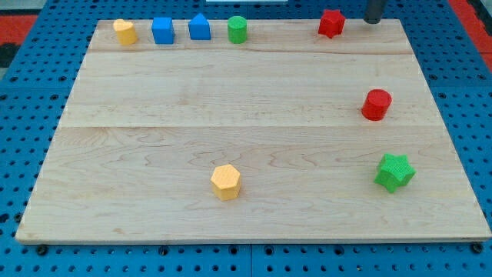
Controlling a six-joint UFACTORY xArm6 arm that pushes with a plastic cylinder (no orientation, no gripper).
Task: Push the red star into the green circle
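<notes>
The red star [331, 23] sits near the top edge of the wooden board [254, 138], right of centre. The green circle [237, 29] stands at the top edge, well left of the star. My tip [373, 20] is at the view's top, just right of the red star, with a small gap between them. Only the rod's lower end shows.
Along the top edge, left of the green circle: a blue pentagon-like block [200, 28], a blue square [163, 31], a yellow block [125, 31]. A red cylinder [377, 105] at right, a green star [395, 171] at lower right, a yellow hexagon [226, 181] at lower centre.
</notes>
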